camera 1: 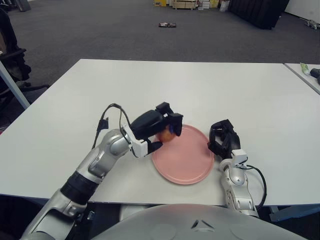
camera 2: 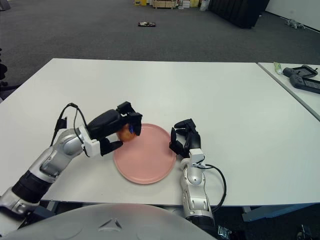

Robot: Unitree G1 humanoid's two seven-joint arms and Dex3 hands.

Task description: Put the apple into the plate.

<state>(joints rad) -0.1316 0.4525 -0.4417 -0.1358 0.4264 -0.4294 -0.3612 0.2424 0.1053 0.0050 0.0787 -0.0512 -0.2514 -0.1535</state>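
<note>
One pink plate [camera 1: 182,157] sits near the desk's [camera 1: 240,95] front edge, idle right robot hand [camera 1: 221,140] beside its right rim. Left robot hand [camera 1: 156,129] is clamped on the apple [camera 1: 166,135] over its left rim. I'd move inward, lower, then release.

- The plate [camera 1: 182,159] lies on the bench [camera 1: 200,90], near its front edge.
- The left robot hand [camera 1: 156,127] is at the plate's left rim, over its rear-left part.
- The apple [camera 1: 166,135] sits inside the left robot hand's fingers, over the plate's left rim.
- The right robot hand [camera 1: 221,139] is just beside the plate's right rim.
- A second table [camera 1: 303,72] stands to the right of the bench, right up against it.
</note>
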